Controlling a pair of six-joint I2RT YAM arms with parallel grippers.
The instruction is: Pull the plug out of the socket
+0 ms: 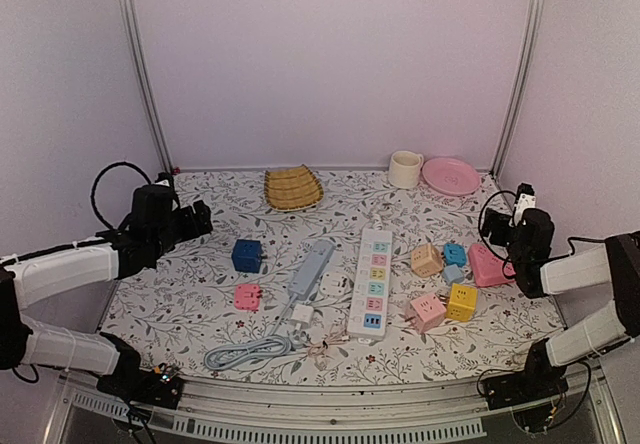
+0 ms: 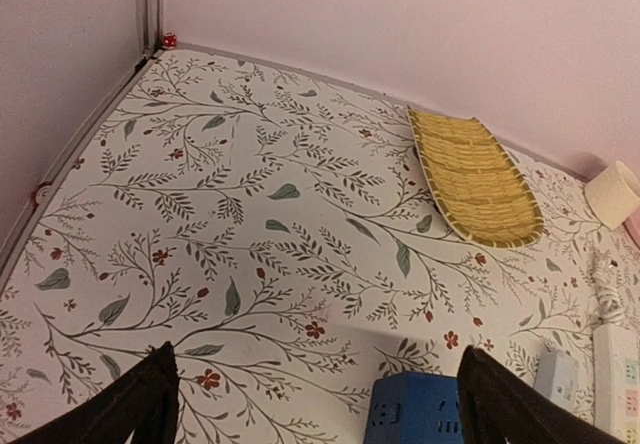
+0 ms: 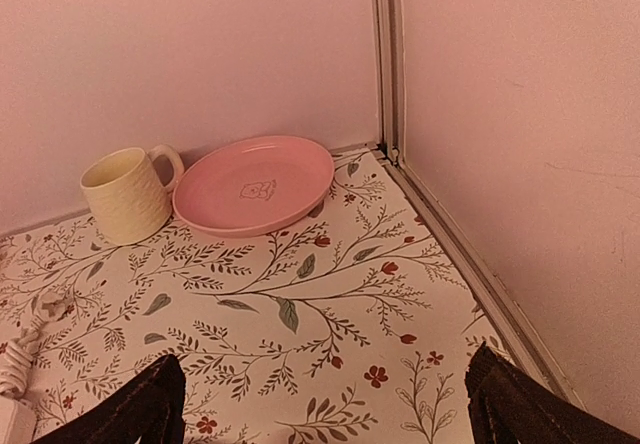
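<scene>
The socket point(image 1: 373, 282), a long white power strip with pastel outlet panels, lies mid-table pointing away from me. A blue panel surrounds its nearest outlet. The strip's far end shows at the right edge of the left wrist view point(image 2: 620, 364). My left gripper point(image 1: 200, 219) hovers open and empty at the left, well away from the strip; its dark fingers point(image 2: 140, 404) frame cloth and part of a blue cube. My right gripper point(image 1: 495, 226) is open and empty at the far right, facing the back corner point(image 3: 325, 404).
A grey-blue strip point(image 1: 311, 269) with a white plug point(image 1: 302, 314) and coiled cable point(image 1: 245, 352) lies left of the socket. Blue cube point(image 1: 247, 255) and pink cube point(image 1: 247, 296) are further left. Several coloured cubes point(image 1: 461, 302) sit right. Basket point(image 1: 292, 188), cup point(image 1: 404, 169), pink plate point(image 1: 450, 175) stand at the back.
</scene>
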